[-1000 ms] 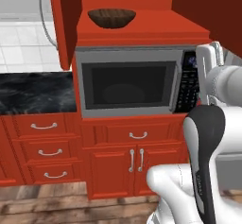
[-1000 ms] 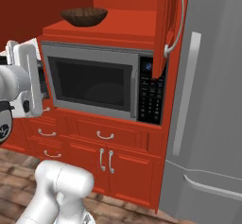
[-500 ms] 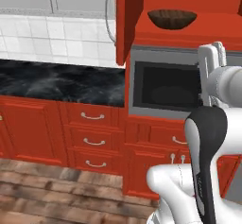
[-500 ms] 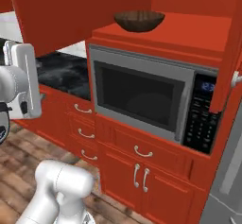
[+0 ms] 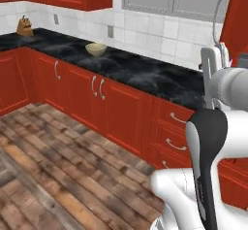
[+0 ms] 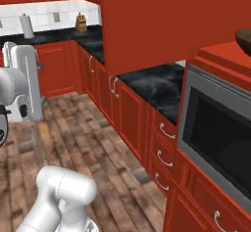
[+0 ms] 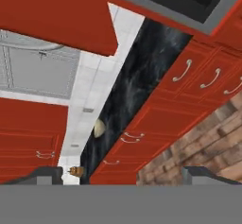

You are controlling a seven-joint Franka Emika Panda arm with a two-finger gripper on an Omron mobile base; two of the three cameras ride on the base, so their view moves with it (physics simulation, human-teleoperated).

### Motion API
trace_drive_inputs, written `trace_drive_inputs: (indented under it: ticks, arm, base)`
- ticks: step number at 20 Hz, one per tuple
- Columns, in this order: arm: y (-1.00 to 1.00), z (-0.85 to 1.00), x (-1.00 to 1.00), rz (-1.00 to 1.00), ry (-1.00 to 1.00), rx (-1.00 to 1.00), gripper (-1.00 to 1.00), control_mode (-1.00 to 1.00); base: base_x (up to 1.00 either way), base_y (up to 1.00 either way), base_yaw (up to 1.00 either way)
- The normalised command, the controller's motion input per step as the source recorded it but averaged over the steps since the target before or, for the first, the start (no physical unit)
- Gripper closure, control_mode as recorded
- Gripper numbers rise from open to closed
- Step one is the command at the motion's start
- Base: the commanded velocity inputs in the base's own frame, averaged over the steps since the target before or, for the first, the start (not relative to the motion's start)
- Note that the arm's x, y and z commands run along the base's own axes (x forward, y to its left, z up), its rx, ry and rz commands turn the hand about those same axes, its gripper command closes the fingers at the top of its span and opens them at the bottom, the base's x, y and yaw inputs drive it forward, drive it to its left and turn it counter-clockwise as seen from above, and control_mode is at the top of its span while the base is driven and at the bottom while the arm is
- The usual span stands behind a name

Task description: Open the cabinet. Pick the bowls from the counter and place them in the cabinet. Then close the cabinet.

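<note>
Pale beige bowl (image 5: 96,49): upright on the black marble counter (image 5: 145,71), well ahead and left of the gripper (image 5: 215,59). Dark wooden bowl (image 6: 243,39): on the red shelf above the microwave (image 6: 215,135). Gripper: raised, fingers spread wide, holding nothing, well apart from both bowls.

The white arm (image 5: 213,161) rises from the 5 o'clock corner of the left base view, a dark joint at its bend, and turns up toward 1 o'clock. In the right base view it climbs from 7 o'clock to the 9 o'clock edge. The gripper (image 5: 213,73) stands upright at the top of the arm, its fingers (image 6: 25,79) pointing forward. In the hand view the two dark fingertips (image 7: 45,176) sit far apart, jaws spread wide, holding nothing.
</note>
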Motion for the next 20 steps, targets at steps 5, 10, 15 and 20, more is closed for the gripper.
trace_drive_inputs:
  ticks: [5,10,15,20]
  arm:
    - [0.0,0.0,0.0,0.0,0.0,0.0,-1.0,1.0]
    - [0.0,0.0,0.0,0.0,0.0,0.0,-1.0,1.0]
    - [0.0,0.0,0.0,0.0,0.0,0.0,-1.0,1.0]
    - [0.0,0.0,0.0,0.0,0.0,0.0,-1.0,1.0]
  base:
    - [0.45,0.07,0.67]
    - [1.0,0.02,0.04]
    - [1.0,0.2,0.0]
    - [1.0,0.52,0.0]
